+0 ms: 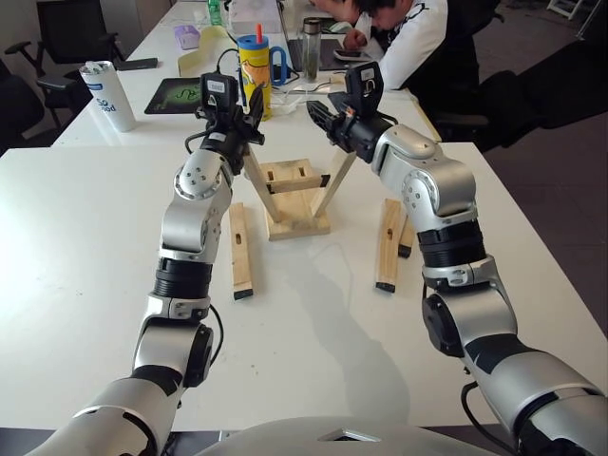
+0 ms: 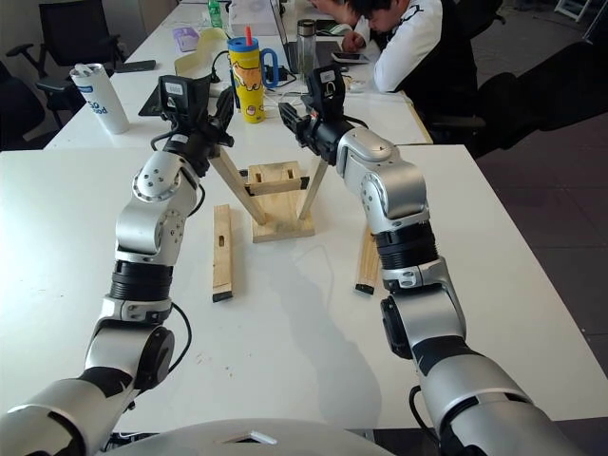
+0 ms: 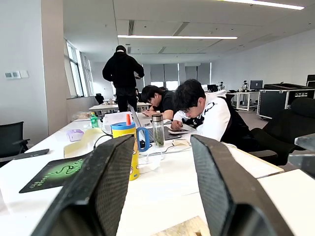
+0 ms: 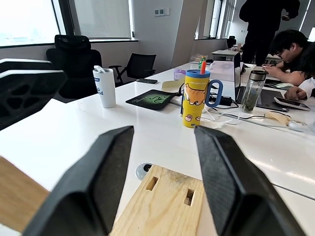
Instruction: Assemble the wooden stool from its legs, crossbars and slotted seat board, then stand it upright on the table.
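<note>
Two loose legs (image 1: 241,252) flank seat board (image 1: 302,227) bearing two tilted legs (image 1: 261,186).

Clutter I'm seeing (far desk (image 1: 142,128))
A yellow cup (image 1: 254,71) is standing between a mouse mat (image 1: 176,96) and a clear bottle (image 1: 311,46).

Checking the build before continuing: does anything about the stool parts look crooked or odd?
Yes. The left leg and right leg fitted in the seat board splay apart in a V rather than standing parallel, and the crossbar between them sits slightly slanted.
</note>
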Controlling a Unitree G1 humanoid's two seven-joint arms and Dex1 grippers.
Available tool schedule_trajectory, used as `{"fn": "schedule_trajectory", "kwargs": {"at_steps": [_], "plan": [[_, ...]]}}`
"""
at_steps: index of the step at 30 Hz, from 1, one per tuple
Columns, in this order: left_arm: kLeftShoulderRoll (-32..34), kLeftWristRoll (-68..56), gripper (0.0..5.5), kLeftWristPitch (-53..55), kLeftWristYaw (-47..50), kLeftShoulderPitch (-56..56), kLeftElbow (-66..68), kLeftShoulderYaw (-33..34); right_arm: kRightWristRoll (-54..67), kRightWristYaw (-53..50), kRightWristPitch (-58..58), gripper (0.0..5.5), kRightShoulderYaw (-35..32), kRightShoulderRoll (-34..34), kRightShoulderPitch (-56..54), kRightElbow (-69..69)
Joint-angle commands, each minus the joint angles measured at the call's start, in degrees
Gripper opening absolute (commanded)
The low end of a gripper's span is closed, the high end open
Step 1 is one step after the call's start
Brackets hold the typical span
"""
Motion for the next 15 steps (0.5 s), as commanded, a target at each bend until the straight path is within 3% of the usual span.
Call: {"fn": "schedule_trajectory", "kwargs": {"at_steps": [1,10,15], "plan": [[-1.8,0.2,2.09,1.8,1.8,9.0,5.3,1.8,0.6,-0.3,2.5,2.28,-1.6,3.1,5.7,2.3],[1.1,1.7,2.09,5.9,6.5,4.2,-10.0,6.6,11.4,-1.1,-7.8,2.28,-16.3,8.9,0.3,-4.4],[1.6,2.2,2.09,7.8,7.9,5.8,-13.8,8.2,13.8,-2.4,-9.7,2.28,-20.4,7.9,-3.6,-1.5]]}}
